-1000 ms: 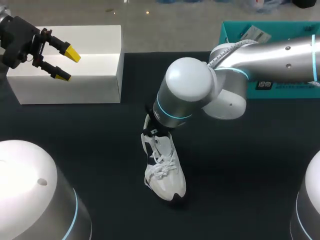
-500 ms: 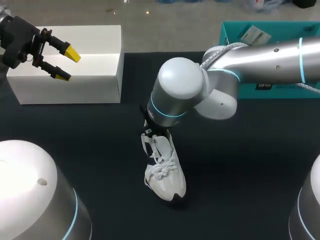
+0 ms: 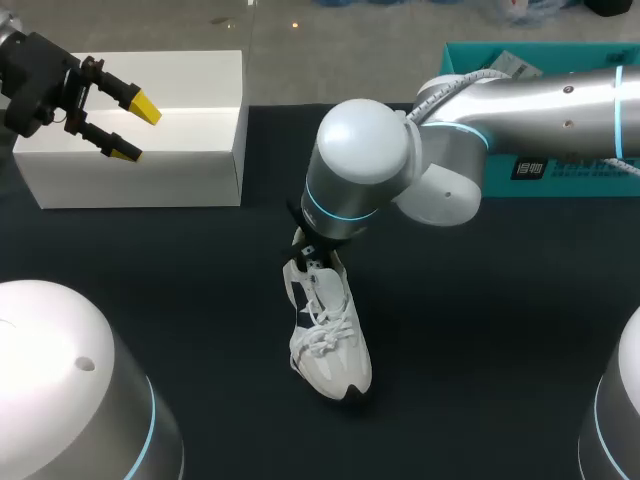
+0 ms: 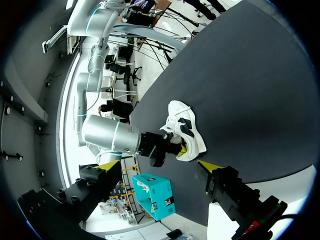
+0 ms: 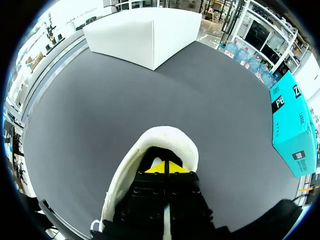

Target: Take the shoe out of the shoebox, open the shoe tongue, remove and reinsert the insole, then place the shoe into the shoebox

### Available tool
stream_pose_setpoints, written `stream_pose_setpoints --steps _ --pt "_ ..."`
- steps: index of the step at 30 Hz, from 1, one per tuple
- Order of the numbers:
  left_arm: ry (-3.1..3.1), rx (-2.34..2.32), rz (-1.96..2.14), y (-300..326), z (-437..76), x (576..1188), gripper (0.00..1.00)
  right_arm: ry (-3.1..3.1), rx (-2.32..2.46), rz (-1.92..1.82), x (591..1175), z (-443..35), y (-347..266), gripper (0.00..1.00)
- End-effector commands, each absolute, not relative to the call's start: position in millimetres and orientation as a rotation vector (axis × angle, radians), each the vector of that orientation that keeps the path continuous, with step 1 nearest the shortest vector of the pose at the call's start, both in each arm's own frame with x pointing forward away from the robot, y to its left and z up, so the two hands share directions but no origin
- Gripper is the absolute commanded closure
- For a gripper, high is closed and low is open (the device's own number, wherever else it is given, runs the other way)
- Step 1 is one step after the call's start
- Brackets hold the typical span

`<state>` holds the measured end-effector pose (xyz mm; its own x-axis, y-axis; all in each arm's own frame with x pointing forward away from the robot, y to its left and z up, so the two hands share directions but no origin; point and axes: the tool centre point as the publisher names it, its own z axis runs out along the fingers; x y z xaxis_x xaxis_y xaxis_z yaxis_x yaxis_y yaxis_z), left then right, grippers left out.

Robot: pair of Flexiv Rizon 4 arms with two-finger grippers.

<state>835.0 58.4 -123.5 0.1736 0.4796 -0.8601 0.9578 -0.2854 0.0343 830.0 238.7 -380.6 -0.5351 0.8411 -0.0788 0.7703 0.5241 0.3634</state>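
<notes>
Though shoe (image 3: 325, 340) static, arm (image 3: 365, 165) perhaps shifted.

table (image 3: 520, 340): black, matte, flat | spans the head view side to side | light: even

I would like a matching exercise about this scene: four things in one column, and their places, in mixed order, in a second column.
Things:
1. shoe
2. left gripper
3. right gripper
4. teal shoebox

Places:
a. at the far right of the table
b. above the white box, open
c. inside the shoe's opening
d. standing on its sole, mid-table

Pairs: 1-d, 2-b, 3-c, 4-a.
</notes>
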Motion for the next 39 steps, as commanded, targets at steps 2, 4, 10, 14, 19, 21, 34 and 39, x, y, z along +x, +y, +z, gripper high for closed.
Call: stream_pose_setpoints --steps 2,4,10,14,19,21,34,39 --pt "1.355 1.858 -1.026 59.1 -123.3 835.4 0.0 2.533 1.336 0.335 833.5 -402.7 250.9 1.0" --pt "1.355 1.858 -1.026 59.1 -123.3 835.4 0.0 2.539 1.321 0.291 832.8 -412.0 251.2 1.0" --pt "1.355 1.858 -1.026 59.1 -123.3 835.4 0.0 2.59 1.325 0.24 828.9 -430.8 253.2 1.0" --pt "1.355 1.858 -1.026 59.1 -123.3 835.4 0.0 2.611 1.338 0.259 824.9 -423.1 249.7 1.0" --pt "1.355 1.858 -1.026 59.1 -123.3 835.4 0.0 2.667 1.342 0.275 823.3 -404.0 239.1 1.0" --pt "1.355 1.858 -1.026 59.1 -123.3 835.4 0.0 2.692 1.318 0.258 823.5 -397.4 236.1 1.0" --pt "1.355 1.858 -1.026 59.1 -123.3 835.4 0.0 2.791 1.297 0.123 820.1 -390.0 227.1 1.0" --pt "1.355 1.858 -1.026 59.1 -123.3 835.4 0.0 2.814 1.446 0.136 812.7 -410.7 229.0 1.0"
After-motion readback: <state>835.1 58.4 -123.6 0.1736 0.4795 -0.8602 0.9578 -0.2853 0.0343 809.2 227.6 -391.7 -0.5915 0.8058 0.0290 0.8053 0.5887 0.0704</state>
